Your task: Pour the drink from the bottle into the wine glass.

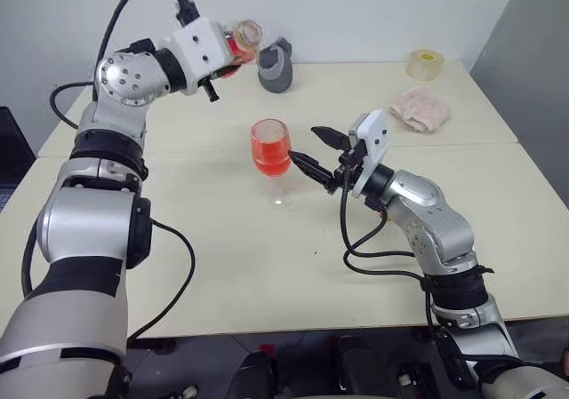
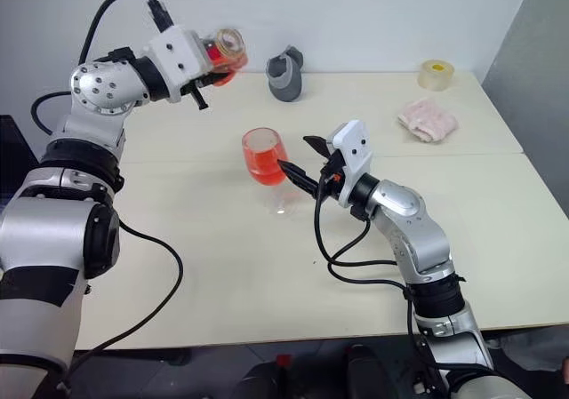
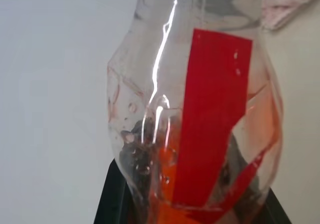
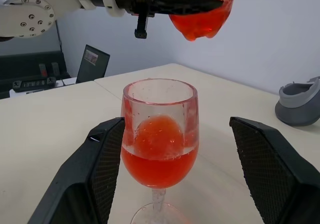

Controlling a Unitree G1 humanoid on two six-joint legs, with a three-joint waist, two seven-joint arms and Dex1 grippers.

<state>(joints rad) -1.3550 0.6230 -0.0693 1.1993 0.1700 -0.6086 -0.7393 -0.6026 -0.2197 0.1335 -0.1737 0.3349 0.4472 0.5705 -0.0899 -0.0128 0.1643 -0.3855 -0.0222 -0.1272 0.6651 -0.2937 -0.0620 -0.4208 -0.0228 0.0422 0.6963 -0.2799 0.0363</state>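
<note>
While our left gripper clamps the bottle aloft, the wine glass holds red drink; our right gripper is just short of it, jaws apart (untouched), so a nudge could topple it.

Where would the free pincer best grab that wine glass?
Probably around the bowl of the wine glass, approached level from the side where the right pincer already points at it, open. The glass stands upright holding the drink; the stem looks thin and harder to pinch.
</note>
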